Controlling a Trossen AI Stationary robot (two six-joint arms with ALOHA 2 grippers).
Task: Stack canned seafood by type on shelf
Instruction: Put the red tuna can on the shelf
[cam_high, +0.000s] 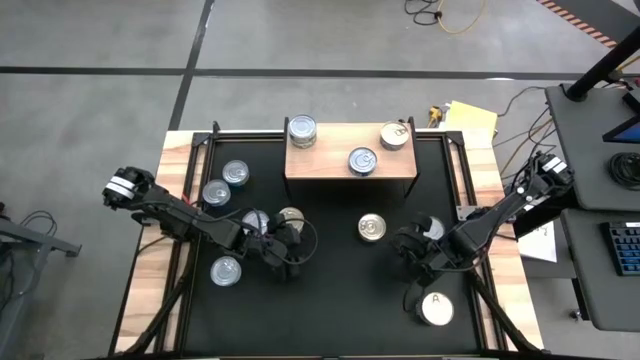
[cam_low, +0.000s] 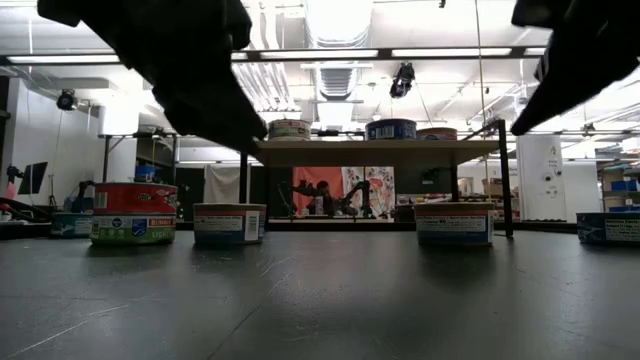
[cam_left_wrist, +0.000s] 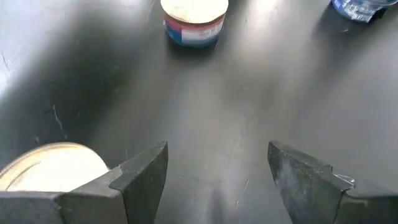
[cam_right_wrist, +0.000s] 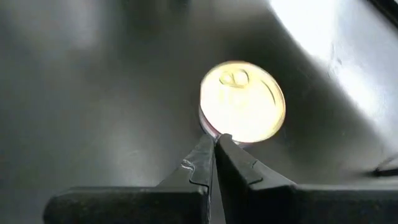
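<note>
The shelf (cam_high: 350, 172) stands at the table's far side with four tins on its board: a silver-topped stack of two, one more silver-topped (cam_high: 302, 130) (cam_high: 363, 160) and one gold-topped (cam_high: 396, 135). Several more tins stand on the black tabletop. My left gripper (cam_high: 292, 243) (cam_left_wrist: 217, 152) hangs open left of the middle, with bare tabletop between its fingers. A pale-topped tin (cam_left_wrist: 56, 165) stands just outside one of its fingers. My right gripper (cam_high: 405, 245) (cam_right_wrist: 216, 140) is shut, raised off the table. It points at a gold-topped tin (cam_right_wrist: 242, 102) (cam_high: 371, 227) that stands on its base.
Silver-topped tins stand at the left (cam_high: 237, 173) (cam_high: 216, 192) (cam_high: 226, 270) and close to my left gripper (cam_high: 256, 222). One more (cam_high: 433, 228) stands beside my right arm. A white-topped tin marked "A" (cam_high: 436, 307) is at the near right.
</note>
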